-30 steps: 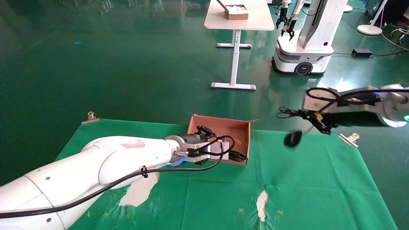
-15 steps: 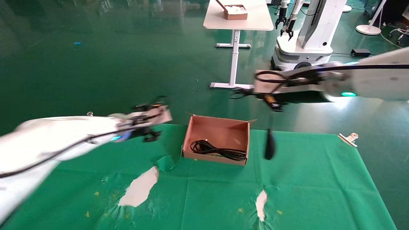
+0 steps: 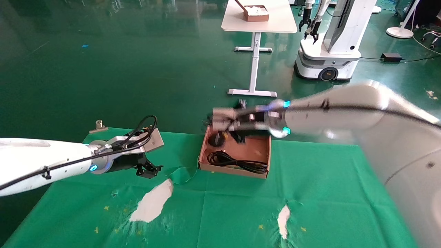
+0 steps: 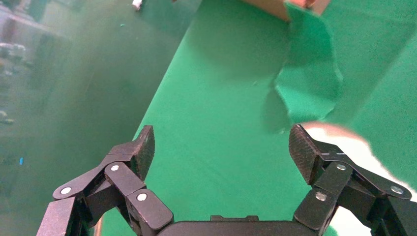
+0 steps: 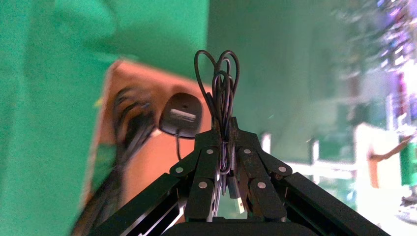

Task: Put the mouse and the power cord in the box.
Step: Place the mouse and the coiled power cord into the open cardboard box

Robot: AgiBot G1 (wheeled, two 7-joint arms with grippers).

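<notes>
**A:** Nearest first. Surface?

**B:** Green cloth (image 3: 320,193) over the table, torn in places, pale tabletop showing through two rips (image 3: 151,201). One ripped flap (image 3: 181,175) curls up just beside the near-left corner of the box (image 3: 263,151). Metal clip (image 3: 99,126) at the cloth's far-left edge.

**A:** Left side?

**B:** Left gripper (image 4: 221,147) hangs low over bare cloth, left of the box and apart from it. Fingers spread wide, nothing between them.

**A:** The box?

**B:** Brown cardboard, short flaps. The power cord (image 3: 237,162) lies coiled along its near side. The mouse (image 5: 181,114) dangles above the far-left part of the box; whether it touches the bottom, cannot tell.

**A:** Right side?

**B:** Right gripper (image 5: 227,135) reaches in over the box's far edge, fingers pressed together on the bundled mouse cable (image 5: 219,78), loops sticking out past the tips, plug (image 5: 236,196) showing between the fingers.

**A:** Beyond?

**B:** Glossy green floor (image 3: 120,69). White pedestal table (image 3: 258,20) with another brown box (image 3: 256,13) on top. A white wheeled robot (image 3: 327,51) beside it, a black power brick (image 3: 390,56) on the floor further right.
</notes>
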